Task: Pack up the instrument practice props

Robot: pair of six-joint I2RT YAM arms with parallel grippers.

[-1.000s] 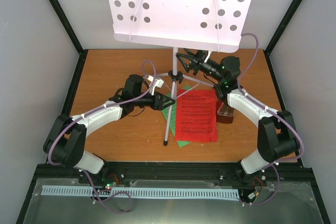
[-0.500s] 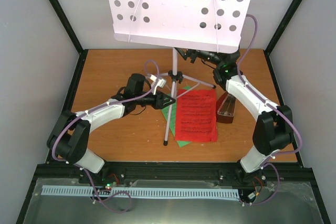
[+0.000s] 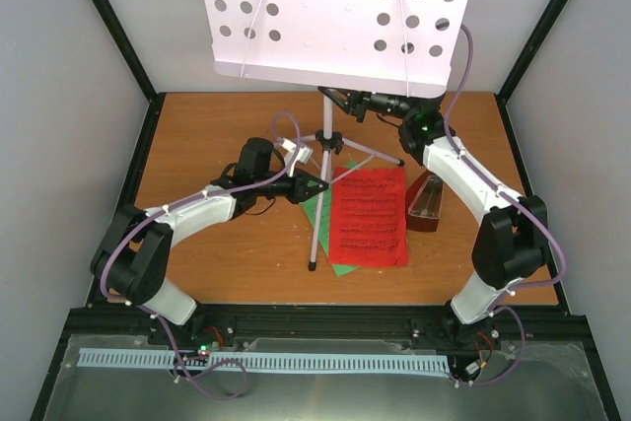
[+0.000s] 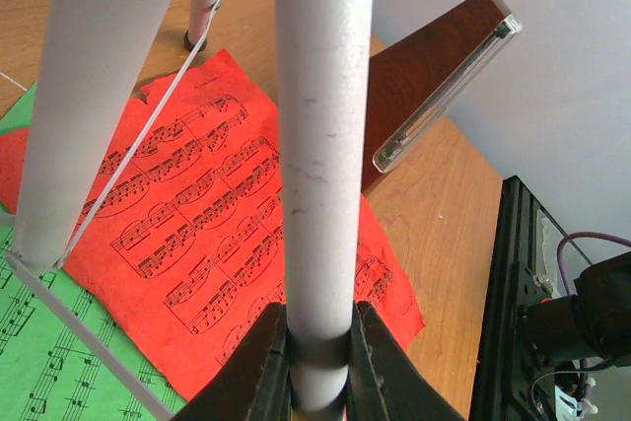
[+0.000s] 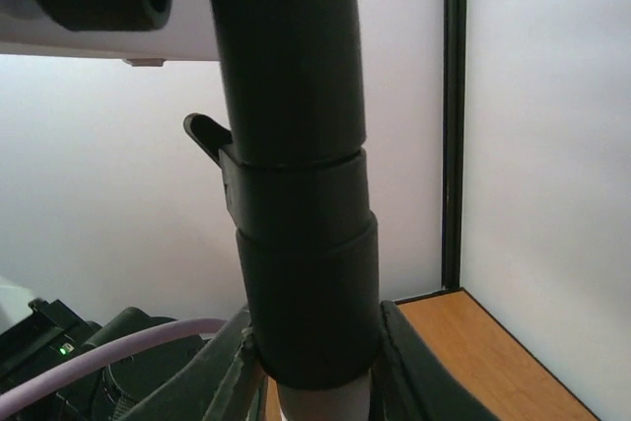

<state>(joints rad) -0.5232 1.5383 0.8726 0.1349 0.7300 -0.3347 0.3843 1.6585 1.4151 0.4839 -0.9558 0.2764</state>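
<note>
The silver tripod stand point(image 3: 326, 125) stands mid-table, its perforated tray point(image 3: 335, 12) overhead. My left gripper point(image 3: 318, 187) is shut on the stand's front leg point(image 4: 317, 145), the silver tube squeezed between both fingers point(image 4: 258, 362). My right gripper point(image 3: 335, 102) is closed round the black collar point(image 5: 301, 244) of the stand's pole, just under the tray, a finger on each side. The red music sheet point(image 3: 369, 216) lies on the green sheet point(image 3: 317, 212) under the stand; both show in the left wrist view, red point(image 4: 197, 234) and green point(image 4: 39, 342). The dark-brown metronome point(image 3: 424, 202) lies at the red sheet's right edge.
Black frame posts point(image 3: 118, 27) and grey walls close in the wooden table point(image 3: 217, 125). The tripod's other legs point(image 3: 380, 157) spread toward the back. A purple cable point(image 3: 284, 130) loops over the left arm.
My right gripper has risen and moved left from beside the pole to the collar under the tray, and its jaws have narrowed round it. The left gripper stays on the leg.
</note>
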